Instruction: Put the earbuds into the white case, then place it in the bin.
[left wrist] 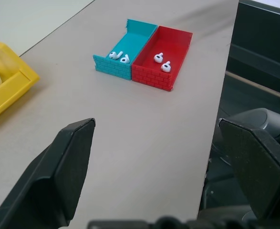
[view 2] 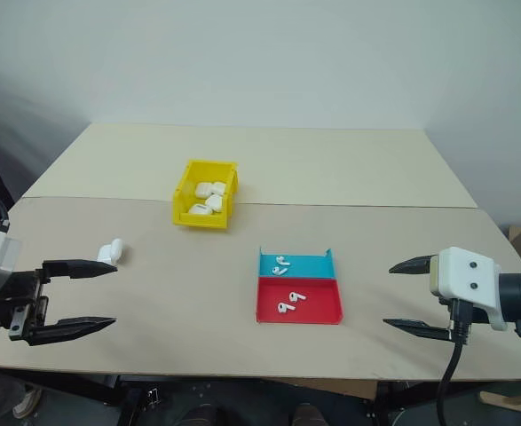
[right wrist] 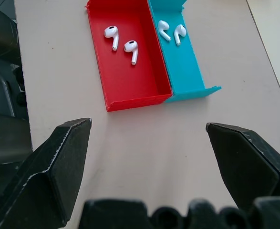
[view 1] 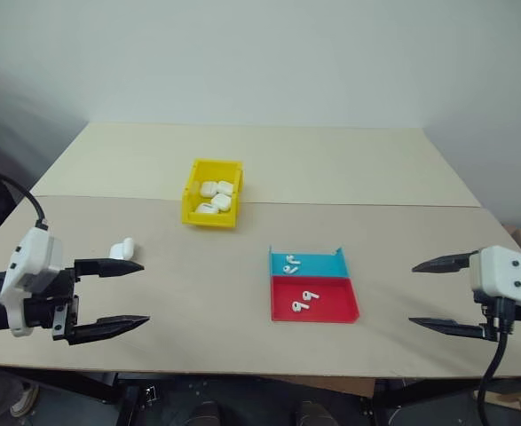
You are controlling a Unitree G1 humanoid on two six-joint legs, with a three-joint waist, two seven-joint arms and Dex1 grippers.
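Two pairs of white earbuds lie in the trays at mid-table: one pair in the red tray (view 1: 303, 302), another (view 1: 290, 264) in the blue tray. A white case (view 1: 122, 249) sits on the table at the left, just beyond the upper finger of my left gripper (view 1: 132, 295), which is open and empty. The yellow bin (view 1: 212, 193) stands further back, with several white cases inside. My right gripper (view 1: 422, 295) hovers open and empty to the right of the trays, near the table's front edge.
The blue tray (view 1: 324, 264) and the red tray (view 1: 331, 298) stand joined side by side at the table's middle. A seam (view 1: 358, 205) runs across the tabletop behind them. The table's front edge lies just below both grippers.
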